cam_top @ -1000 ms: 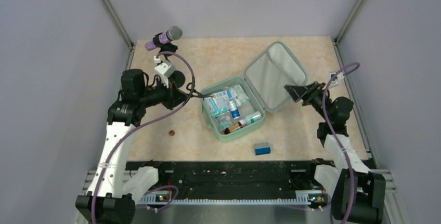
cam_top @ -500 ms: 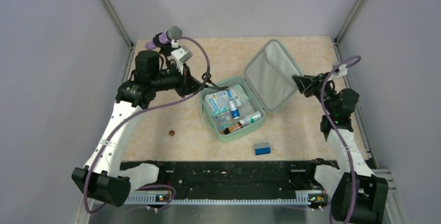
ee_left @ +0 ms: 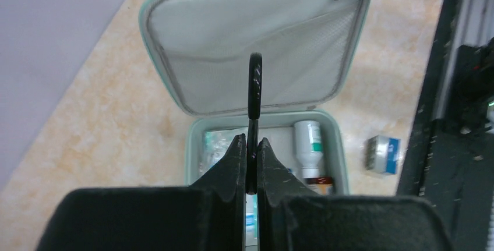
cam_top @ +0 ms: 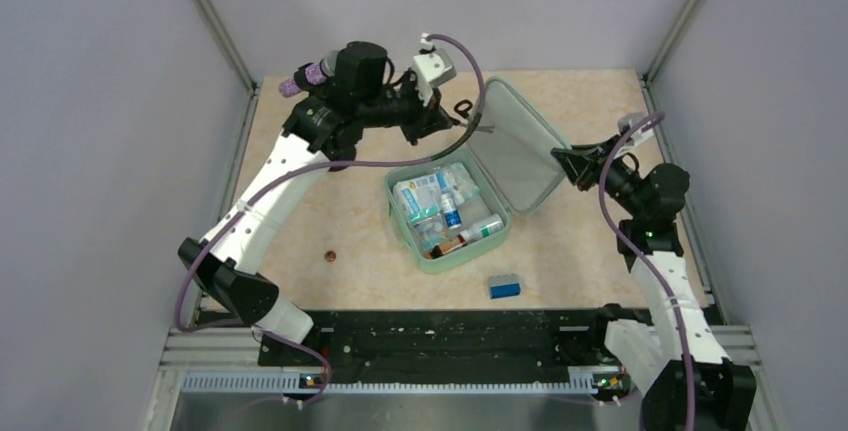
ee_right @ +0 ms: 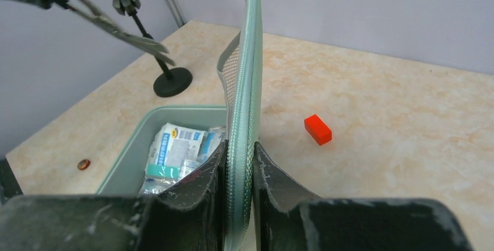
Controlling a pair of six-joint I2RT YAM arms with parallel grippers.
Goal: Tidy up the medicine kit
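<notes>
Only the right wrist camera shows a small orange-red block. Right gripper pinches the raised lid of the pale mint-green plastic medicine kit; left gripper clamps black-handled scissors.

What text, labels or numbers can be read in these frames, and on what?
None is legible.
Sachets in the medicine kit: blue print, too blurred.
Bottle: label too small.
Blue block: pale face, nothing readable.
Scissors in left gripper: no marking visible.

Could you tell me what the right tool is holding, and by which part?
The right tool grips the pale mint-green square plastic medicine kit by the zippered rim of its raised lid.
</notes>
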